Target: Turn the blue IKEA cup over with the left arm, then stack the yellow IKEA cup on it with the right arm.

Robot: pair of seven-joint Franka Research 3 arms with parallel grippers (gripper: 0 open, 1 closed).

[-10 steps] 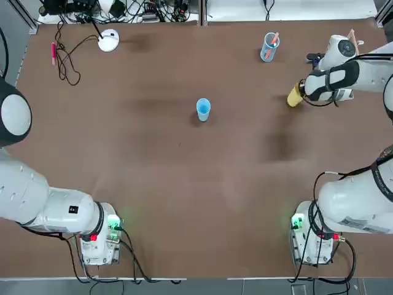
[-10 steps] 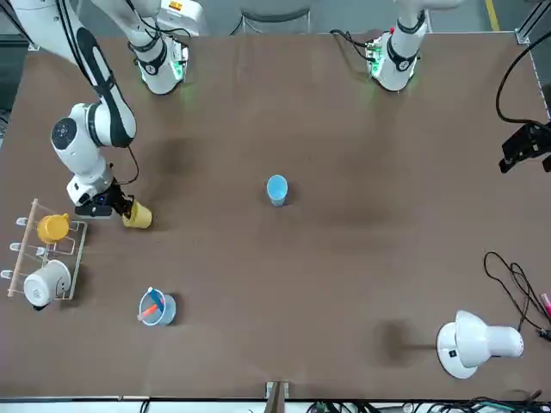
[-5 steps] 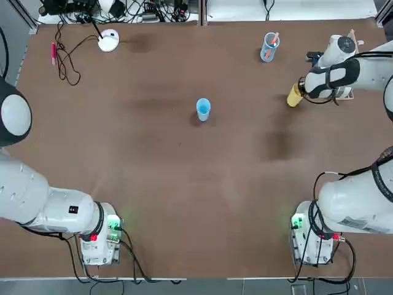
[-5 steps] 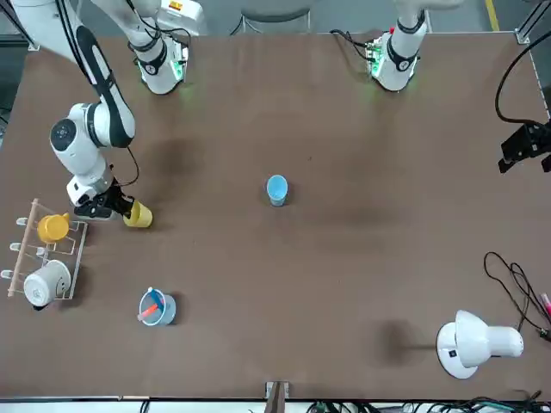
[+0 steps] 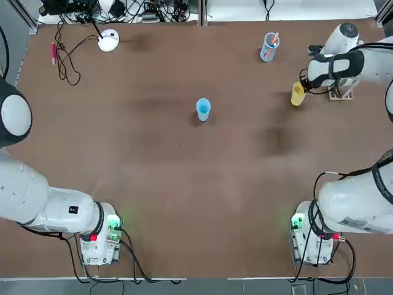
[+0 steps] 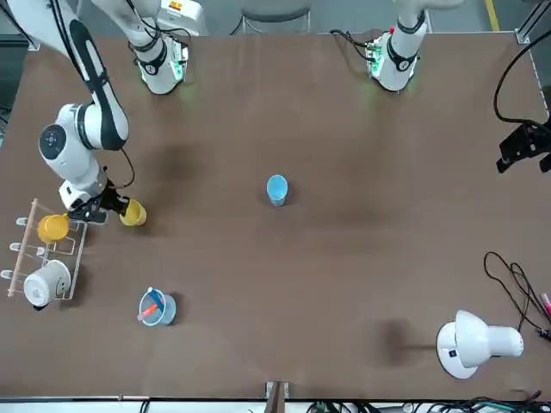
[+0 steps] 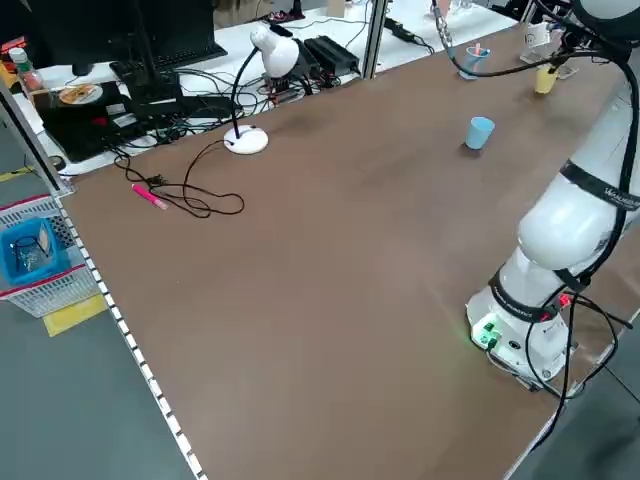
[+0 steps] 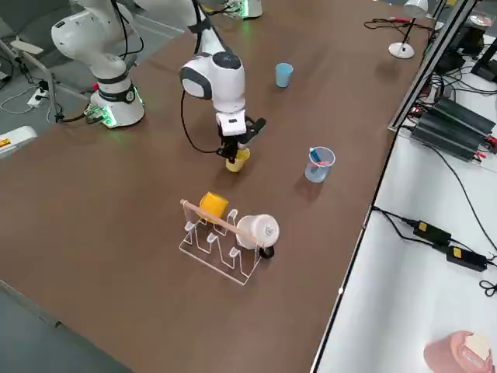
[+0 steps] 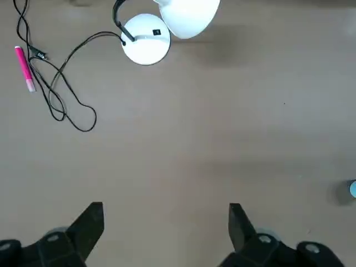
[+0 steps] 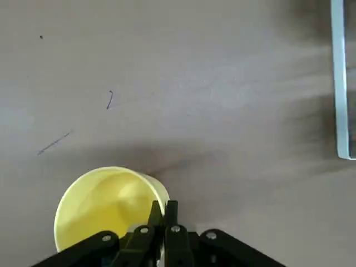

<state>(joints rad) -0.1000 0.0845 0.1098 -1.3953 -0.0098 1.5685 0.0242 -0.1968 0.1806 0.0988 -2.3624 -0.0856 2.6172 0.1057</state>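
The blue IKEA cup (image 5: 203, 109) (image 6: 276, 189) (image 8: 284, 74) stands alone at the middle of the table. The yellow IKEA cup (image 5: 298, 94) (image 6: 133, 213) (image 8: 237, 160) is at the far right, mouth up, beside the rack. My right gripper (image 5: 303, 88) (image 10: 165, 214) is shut on its rim, one finger inside the wall and one outside (image 10: 105, 206). Whether the cup rests on the table or hangs just above it I cannot tell. My left gripper (image 9: 164, 222) (image 6: 521, 148) hangs open and empty high over the table's left side.
A white wire rack (image 6: 26, 258) (image 8: 225, 241) holding an orange-yellow mug and a white mug stands just right of the yellow cup. A clear blue glass (image 5: 269, 47) (image 8: 318, 165) is at the far edge. A white lamp (image 5: 108, 40), its cable and a pink pen (image 5: 53, 52) lie far left.
The right wrist has risen a little, and the yellow cup has gone from tilted to nearly upright. The jaws have pinched tighter on its rim. The left arm has stayed still.
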